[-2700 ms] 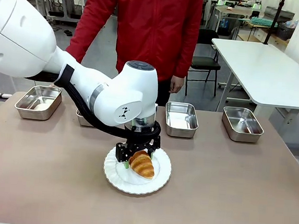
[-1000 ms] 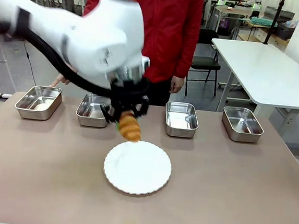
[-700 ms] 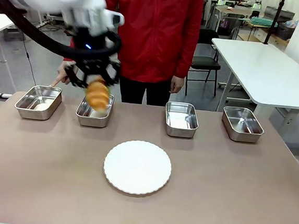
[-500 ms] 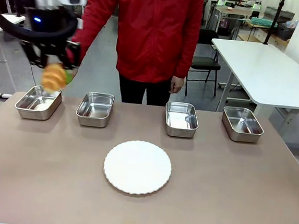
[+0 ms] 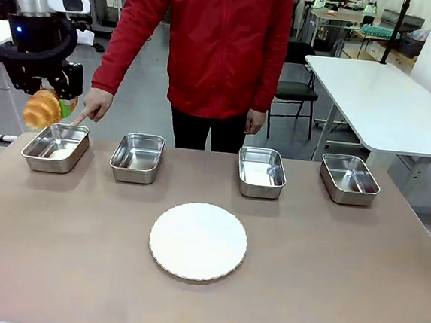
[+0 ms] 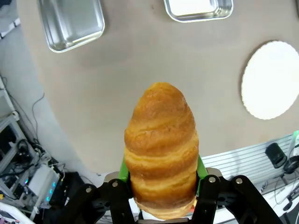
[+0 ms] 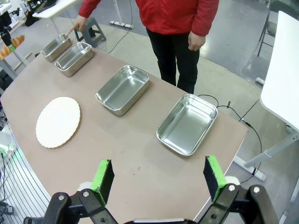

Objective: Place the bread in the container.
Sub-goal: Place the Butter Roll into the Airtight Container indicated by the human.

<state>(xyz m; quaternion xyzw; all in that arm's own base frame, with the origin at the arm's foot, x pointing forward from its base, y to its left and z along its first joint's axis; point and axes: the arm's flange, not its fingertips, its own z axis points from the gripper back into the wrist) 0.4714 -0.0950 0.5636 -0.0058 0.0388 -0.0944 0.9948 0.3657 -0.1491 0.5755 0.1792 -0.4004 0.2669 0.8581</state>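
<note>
The bread (image 5: 39, 110), a golden-brown ridged croissant, hangs in the air at the far left, and my left gripper (image 5: 51, 102) is shut on it. It is above the outer left end of the leftmost steel container (image 5: 56, 147). A person's finger (image 5: 80, 119) points down at that container. In the left wrist view the bread (image 6: 161, 140) stands upright between the green pads (image 6: 200, 167) of my left gripper (image 6: 161, 184). My right gripper (image 7: 159, 179) is open and holds nothing, high above the table's right side.
Three more steel trays (image 5: 137, 157) (image 5: 261, 171) (image 5: 349, 178) line the far edge. A bare white plate (image 5: 198, 240) lies mid-table. The person in a red jacket (image 5: 218, 48) stands behind the trays. A white table (image 5: 387, 101) stands at the back right.
My left gripper lifted the bread off the white plate and carried it up and left, past the second tray, to above the leftmost one. The person's hand now points at that tray.
</note>
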